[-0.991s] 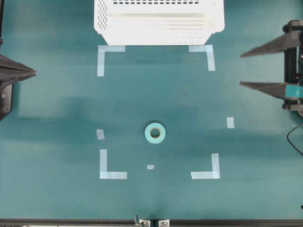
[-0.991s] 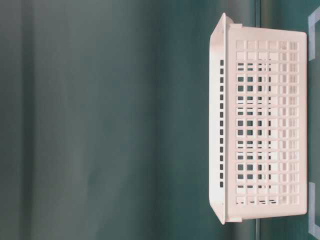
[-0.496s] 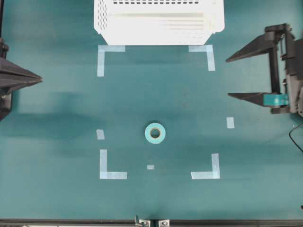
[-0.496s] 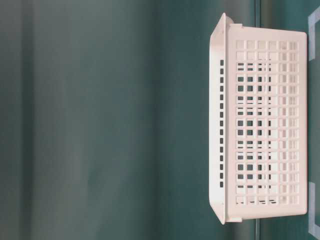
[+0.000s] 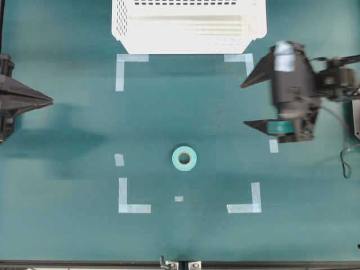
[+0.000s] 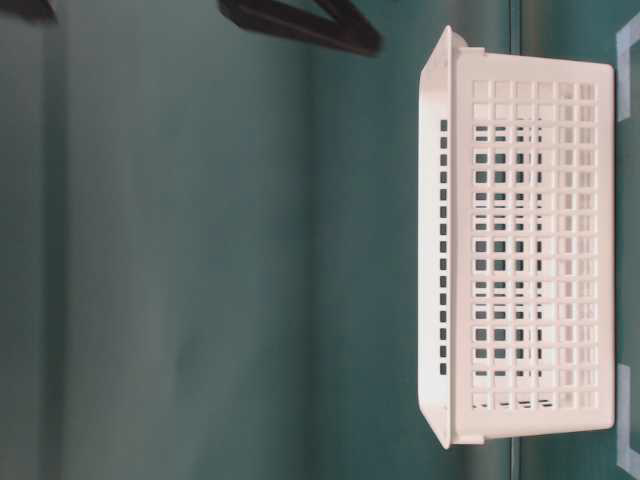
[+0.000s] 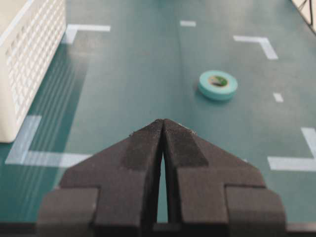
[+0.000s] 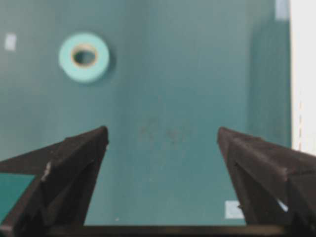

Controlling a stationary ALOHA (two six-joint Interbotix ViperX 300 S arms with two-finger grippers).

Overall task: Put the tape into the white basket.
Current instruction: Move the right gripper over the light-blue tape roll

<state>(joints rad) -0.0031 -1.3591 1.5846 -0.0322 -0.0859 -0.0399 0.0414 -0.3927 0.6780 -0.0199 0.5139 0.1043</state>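
The light-teal tape (image 5: 184,158) lies flat on the green table, near its middle, tan core up; the tape (image 7: 217,84) also shows ahead of the left wrist camera and the tape (image 8: 84,57) at the upper left of the right wrist view. The white basket (image 5: 188,25) stands at the far edge, and the basket (image 6: 520,240) fills the right of the table-level view. My right gripper (image 5: 243,104) hovers open and empty, right of and beyond the tape, apart from it. My left gripper (image 5: 52,101) rests shut at the left edge, holding nothing.
Pale-blue tape strips mark corners on the table: corner mark (image 5: 134,195), corner mark (image 5: 246,194), corner mark (image 5: 120,70), corner mark (image 5: 249,66). Small squares lie at square (image 5: 273,145), square (image 5: 119,160) and square (image 5: 179,198). A cable (image 5: 346,163) loops at the right edge.
My right arm has swung in from the right edge toward the table's middle, its jaws widening slightly. The left gripper has crept a little rightward. The tape and basket have not moved.
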